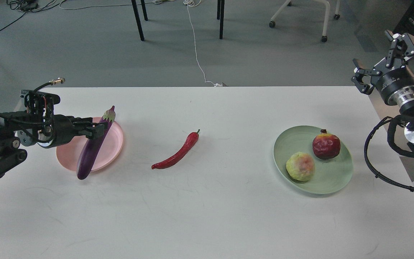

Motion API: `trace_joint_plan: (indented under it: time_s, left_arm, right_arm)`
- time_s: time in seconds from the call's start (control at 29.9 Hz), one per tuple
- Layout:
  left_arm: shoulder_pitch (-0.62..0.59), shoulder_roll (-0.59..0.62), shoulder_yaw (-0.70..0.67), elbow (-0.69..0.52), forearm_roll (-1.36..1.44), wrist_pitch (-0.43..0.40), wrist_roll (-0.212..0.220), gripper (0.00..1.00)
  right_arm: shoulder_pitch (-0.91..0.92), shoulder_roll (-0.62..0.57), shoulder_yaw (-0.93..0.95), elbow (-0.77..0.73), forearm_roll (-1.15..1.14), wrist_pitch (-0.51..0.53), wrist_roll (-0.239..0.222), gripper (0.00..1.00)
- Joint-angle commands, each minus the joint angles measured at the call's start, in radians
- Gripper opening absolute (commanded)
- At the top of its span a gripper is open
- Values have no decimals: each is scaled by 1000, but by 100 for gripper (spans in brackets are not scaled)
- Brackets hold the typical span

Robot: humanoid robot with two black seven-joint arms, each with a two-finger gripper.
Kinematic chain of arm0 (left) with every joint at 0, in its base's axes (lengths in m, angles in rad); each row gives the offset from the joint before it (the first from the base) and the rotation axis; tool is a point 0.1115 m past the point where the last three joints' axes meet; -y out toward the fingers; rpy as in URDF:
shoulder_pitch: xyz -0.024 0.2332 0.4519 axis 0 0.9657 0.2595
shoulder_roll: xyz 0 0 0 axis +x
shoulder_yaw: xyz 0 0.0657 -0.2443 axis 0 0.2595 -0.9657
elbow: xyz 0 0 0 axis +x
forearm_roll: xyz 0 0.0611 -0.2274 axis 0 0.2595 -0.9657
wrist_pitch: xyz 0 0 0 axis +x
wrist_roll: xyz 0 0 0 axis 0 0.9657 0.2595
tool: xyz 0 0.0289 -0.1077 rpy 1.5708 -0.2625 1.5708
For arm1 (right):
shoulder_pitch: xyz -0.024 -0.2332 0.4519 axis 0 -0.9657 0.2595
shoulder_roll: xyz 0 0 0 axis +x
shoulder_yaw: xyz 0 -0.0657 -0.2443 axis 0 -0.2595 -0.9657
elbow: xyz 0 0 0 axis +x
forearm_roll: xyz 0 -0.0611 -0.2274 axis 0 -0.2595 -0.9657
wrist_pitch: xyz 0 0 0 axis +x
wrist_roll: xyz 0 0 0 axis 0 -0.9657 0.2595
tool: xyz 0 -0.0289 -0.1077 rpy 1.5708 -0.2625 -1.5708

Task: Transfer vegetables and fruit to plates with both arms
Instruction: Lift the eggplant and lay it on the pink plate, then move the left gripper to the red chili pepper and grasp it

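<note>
Both fruits, the pomegranate and the yellow-green fruit, sit on the green plate near the tabletop's right edge, the left gripper clamps the eggplant over the pink plate, the right gripper hangs open, and the chili pepper waits mid-table

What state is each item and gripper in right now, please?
eggplant: gripped, tilted over pink plate
pink plate: under the eggplant
chili pepper: lying on table, unplated
pomegranate: on green plate
yellow-green fruit: on green plate
left gripper: shut on eggplant
right gripper: open, raised, empty
</note>
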Motion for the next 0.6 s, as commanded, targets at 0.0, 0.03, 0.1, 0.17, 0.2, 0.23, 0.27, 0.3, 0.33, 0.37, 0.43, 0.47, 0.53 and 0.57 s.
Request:
trace_joint_plan:
  time_s: [0.0, 0.03, 0.1, 0.17, 0.2, 0.23, 0.27, 0.3, 0.33, 0.37, 0.43, 0.47, 0.53, 0.57]
  left_arm:
    - [-2, 1, -5, 0, -1, 0, 1, 68]
    - [-3, 1, -8, 0, -1, 0, 1, 69]
    - [-12, 1, -12, 0, 0, 0, 1, 70]
    - [-18, 1, -17, 0, -1, 0, 1, 71]
    - [-28, 1, -18, 0, -1, 0, 1, 71]
    - [-47, -2, -18, -1, 0, 0, 1, 72]
    - [-66, -5, -17, -3, 0, 0, 1, 72]
    - [-84, -15, -15, -7, 2, -1, 1, 72]
    - [-98, -29, -15, -11, 3, -1, 3, 72]
    - [-110, -49, -14, -12, 8, -1, 3, 72]
    - [-127, -100, -5, -14, 11, -1, 4, 72]
    - [-127, -124, -5, -14, 15, -3, 4, 72]
    - [-129, -152, -5, -14, 38, -3, 6, 72]
    - [-130, -163, -5, -14, 52, -1, 6, 72]
  right_arm:
    - [-1, 0, 0, 0, 0, 0, 0, 99]
    - [-1, 0, 0, 2, 0, 0, 0, 99]
    - [-1, 0, 0, 2, 0, 0, 0, 99]
    - [-1, 0, 0, 2, 0, 0, 0, 99]
    - [-1, 0, 0, 2, 0, 0, 0, 99]
    - [-1, 0, 0, 2, 0, 0, 0, 99]
    - [-1, 0, 0, 2, 0, 2, 0, 99]
    - [-2, 0, 0, 2, 0, 2, 0, 99]
    - [-4, -1, 0, 2, 0, 2, 0, 99]
    - [-4, -1, 0, 2, 0, 2, 0, 99]
    - [-6, -3, 0, 2, 0, 2, 0, 99]
    - [-6, -4, 0, 2, 0, 2, 0, 99]
    - [-9, -7, 0, 3, 0, 2, 0, 99]
    - [-9, -9, 0, 3, 0, 2, 1, 99]
